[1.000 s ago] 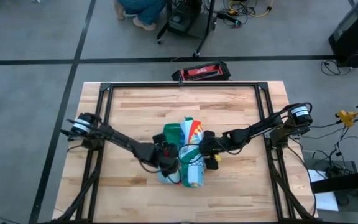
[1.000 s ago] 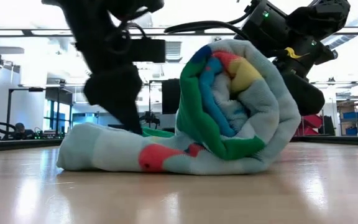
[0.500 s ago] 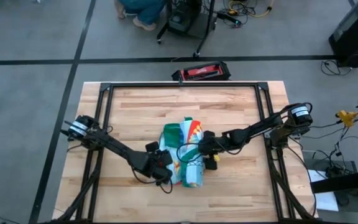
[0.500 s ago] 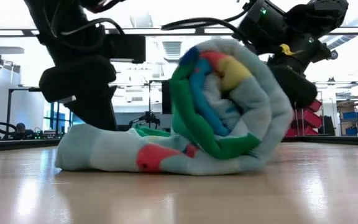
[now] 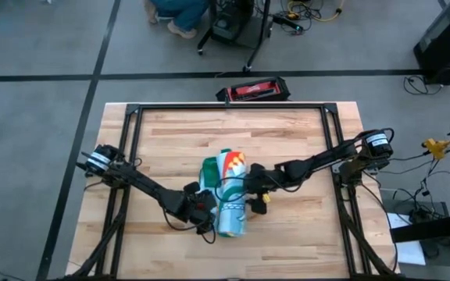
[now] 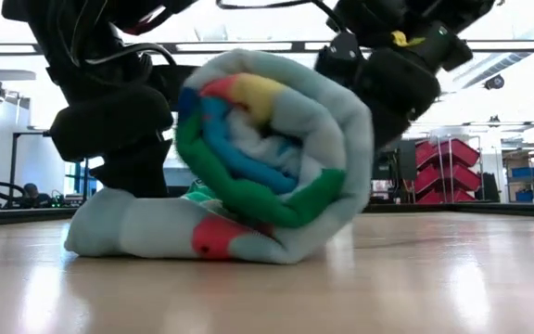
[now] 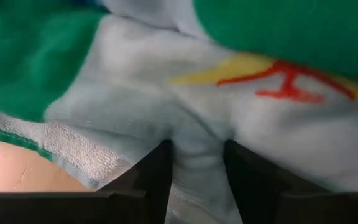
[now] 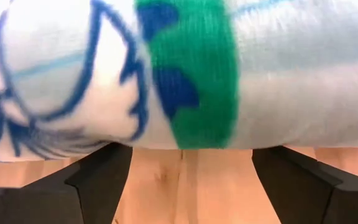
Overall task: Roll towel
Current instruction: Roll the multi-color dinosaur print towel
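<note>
My left tool (image 5: pixel 207 212) pinches the towel (image 5: pixel 230 195)'s loose tail flat on the worktop (image 5: pixel 303 133) while my right tool (image 5: pixel 250 190) (fingers spread wide) backs the roll so it stays tight.

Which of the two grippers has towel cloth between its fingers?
The left gripper: a fold of the towel sits pinched between its two fingers. The right gripper stands wide open, with bare table between its fingers and the roll just ahead.

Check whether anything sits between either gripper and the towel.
Nothing visible does. The left gripper has a fold of the towel between its fingers, and the open right gripper is right up against the roll's other side.
</note>
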Robot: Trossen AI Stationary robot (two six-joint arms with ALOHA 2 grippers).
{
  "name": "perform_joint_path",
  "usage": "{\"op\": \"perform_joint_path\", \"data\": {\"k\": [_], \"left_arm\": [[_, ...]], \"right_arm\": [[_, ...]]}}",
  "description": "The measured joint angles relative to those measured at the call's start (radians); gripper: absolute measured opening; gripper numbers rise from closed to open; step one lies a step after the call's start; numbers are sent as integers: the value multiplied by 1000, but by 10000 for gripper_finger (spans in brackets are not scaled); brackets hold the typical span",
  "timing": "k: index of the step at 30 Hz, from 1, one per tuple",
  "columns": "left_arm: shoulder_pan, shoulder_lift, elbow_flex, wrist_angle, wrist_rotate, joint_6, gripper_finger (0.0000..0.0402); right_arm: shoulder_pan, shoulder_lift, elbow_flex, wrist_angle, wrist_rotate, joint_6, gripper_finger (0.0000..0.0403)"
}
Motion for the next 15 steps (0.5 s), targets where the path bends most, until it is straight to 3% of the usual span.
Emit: {"op": "perform_joint_path", "data": {"k": [15], "left_arm": [[-1,3,-2,81,24,-22,144]], "right_arm": [[9,53,150,-8,-29,-126,325]]}}
